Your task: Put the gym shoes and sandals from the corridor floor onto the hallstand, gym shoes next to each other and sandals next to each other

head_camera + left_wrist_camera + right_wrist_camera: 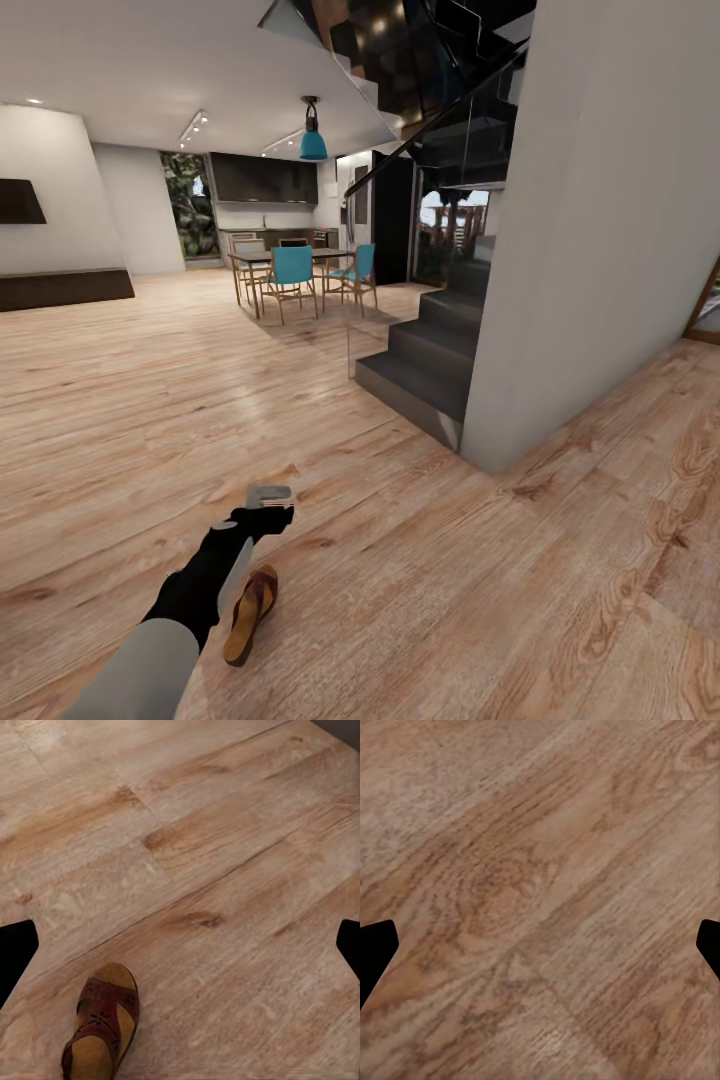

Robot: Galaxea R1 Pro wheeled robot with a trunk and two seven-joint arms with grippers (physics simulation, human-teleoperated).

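On floor [420,560] | 1 brown strappy sandal [100,1029] | left pincer [268,497] empty

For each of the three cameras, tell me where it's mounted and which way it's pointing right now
Head view: on the robot's head, looking forward and down across the corridor floor toward the staircase; left gripper above a sandal.
Left wrist view: near the left gripper, looking down at floor and sandal; fingertips at both edges.
Right wrist view: near the right gripper, facing bare floor.
Shared: head and left wrist views show the sandal.
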